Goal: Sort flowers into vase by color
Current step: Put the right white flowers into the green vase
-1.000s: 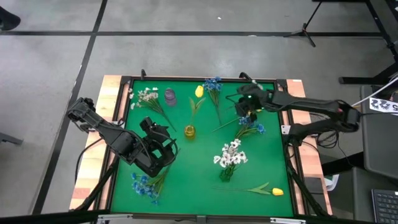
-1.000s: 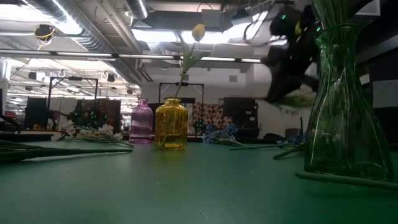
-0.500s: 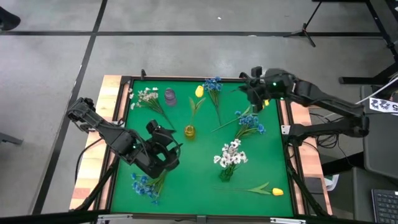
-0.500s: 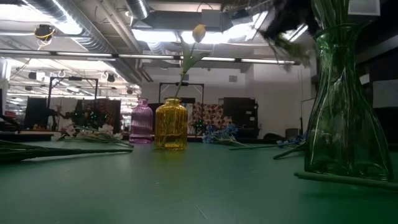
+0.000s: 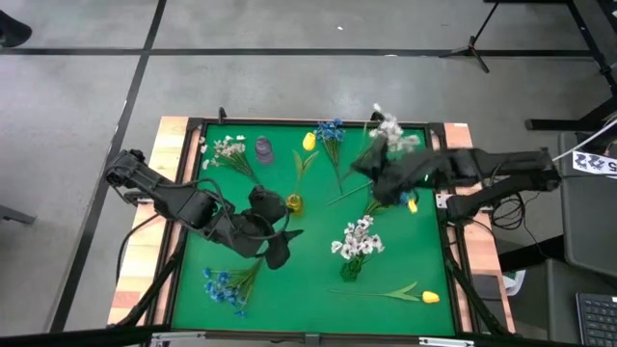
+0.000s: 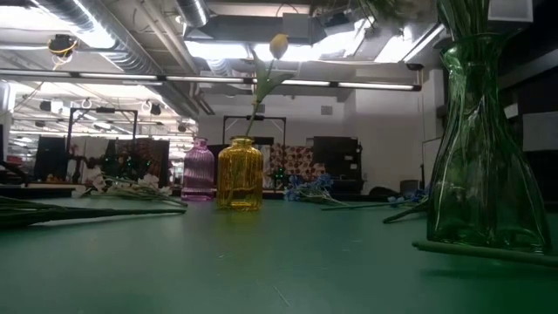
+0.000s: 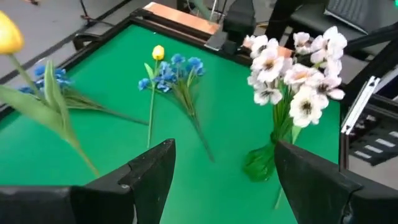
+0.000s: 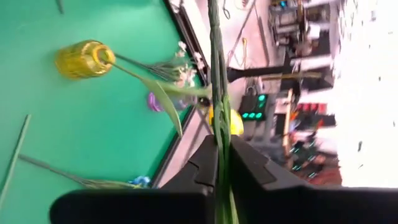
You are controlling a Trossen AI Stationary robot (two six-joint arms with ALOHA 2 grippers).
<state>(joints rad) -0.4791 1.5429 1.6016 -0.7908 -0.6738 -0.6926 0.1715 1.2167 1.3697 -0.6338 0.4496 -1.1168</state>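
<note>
My right gripper (image 5: 372,170) hangs high over the table's far right, shut on a white flower sprig (image 5: 390,130). My left gripper (image 5: 275,247) stands open and empty near the table's middle. The yellow vase (image 5: 294,203) holds a yellow tulip (image 5: 308,142). The green glass vase (image 5: 352,268) holds white flowers (image 5: 358,237). The purple vase (image 5: 263,149) stands at the far edge. Lying flat on the mat are a white sprig (image 5: 228,149), blue sprigs (image 5: 331,129) (image 5: 388,198) (image 5: 224,284) and yellow tulips (image 5: 424,296) (image 7: 158,53). My right gripper pinches the white sprig's thin green stem (image 8: 217,127) between its two fingers (image 8: 207,157). The stem runs out past the fingertips, and a short piece of it shows behind them. The sprig is lifted clear of the table, its blossom end (image 5: 392,133) above the gripper.
The green mat (image 5: 308,289) lies inside a black frame on a wooden table with raised edges (image 5: 451,241). Between the yellow vase and the green vase there is open mat. In the low view the green vase (image 6: 484,148) stands close at the right.
My right gripper has risen steeply with the white sprig, out of the low view, swinging from the far edge back toward the table's right middle and rolling. My left gripper has tipped up toward level and shifted a little toward the right, staying open.
</note>
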